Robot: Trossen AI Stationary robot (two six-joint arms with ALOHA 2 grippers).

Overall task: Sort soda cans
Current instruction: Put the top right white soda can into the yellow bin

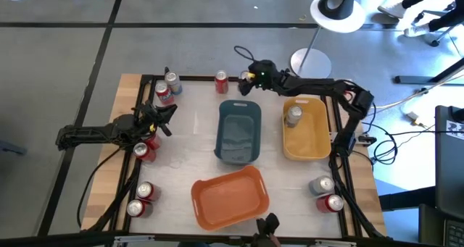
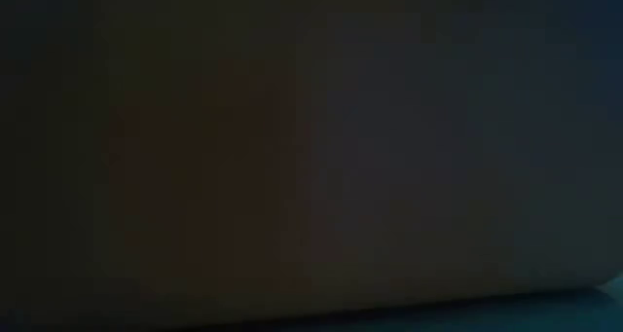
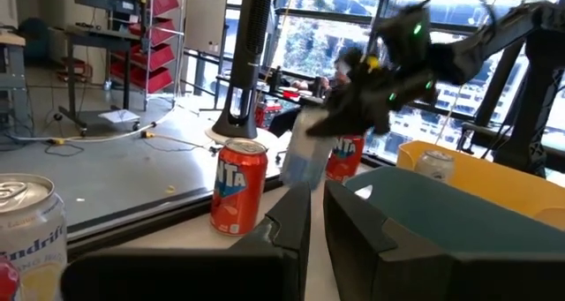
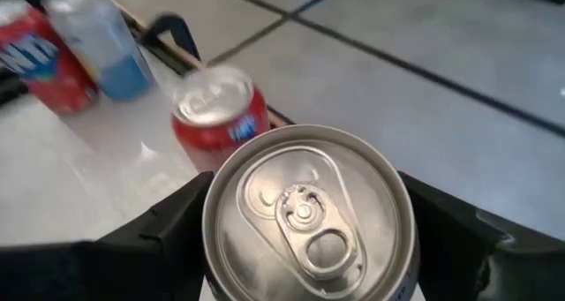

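Red can point(image 3: 237, 188) at table's far edge: white letters "NTA" readable. Silver can point(image 3: 28, 233) close by: partial "ndrif". Most other cans' print unreadable.

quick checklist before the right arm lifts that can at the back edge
1. Right gripper around the silver can: ok, a finger on each side.
2. Grip firm: cannot tell.
3. Red can next to it clear of the fingers: ok, apart.
4. Yellow bin has room: ok, one can inside.
5. Left gripper out of the way: ok, shut, at the table's left side.
6. Low view usable: not ok, dark.
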